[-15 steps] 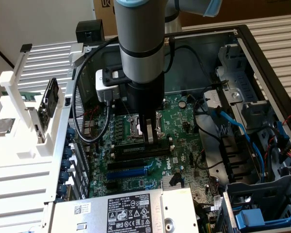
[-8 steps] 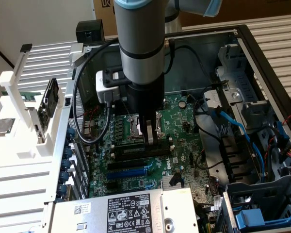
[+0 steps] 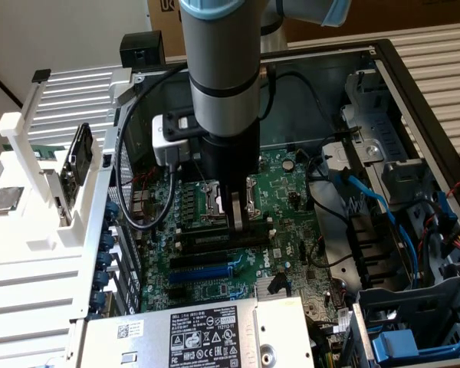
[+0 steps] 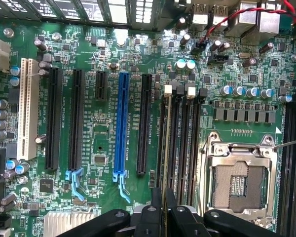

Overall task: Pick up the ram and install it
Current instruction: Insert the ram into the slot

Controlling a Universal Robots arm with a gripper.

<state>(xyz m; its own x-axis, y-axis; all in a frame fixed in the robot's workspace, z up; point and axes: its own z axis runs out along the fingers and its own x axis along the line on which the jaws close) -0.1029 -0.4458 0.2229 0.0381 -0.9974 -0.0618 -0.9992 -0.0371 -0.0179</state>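
In the wrist view, a white expansion slot (image 4: pixel 28 108) and a blue expansion slot (image 4: pixel 122 123) lie beside the black memory slots (image 4: pixel 182 133). The gripper (image 4: pixel 164 210) is clenched on the ram (image 4: pixel 165 148), held edge-on over those memory slots. The empty CPU socket (image 4: pixel 237 182) lies just beyond.

The motherboard (image 4: pixel 153 148) carried one blue expansion slot (image 4: pixel 121 123), one white slot (image 4: pixel 27 108), one processor socket (image 4: pixel 239 182) and many black long slots (image 4: pixel 76 118).
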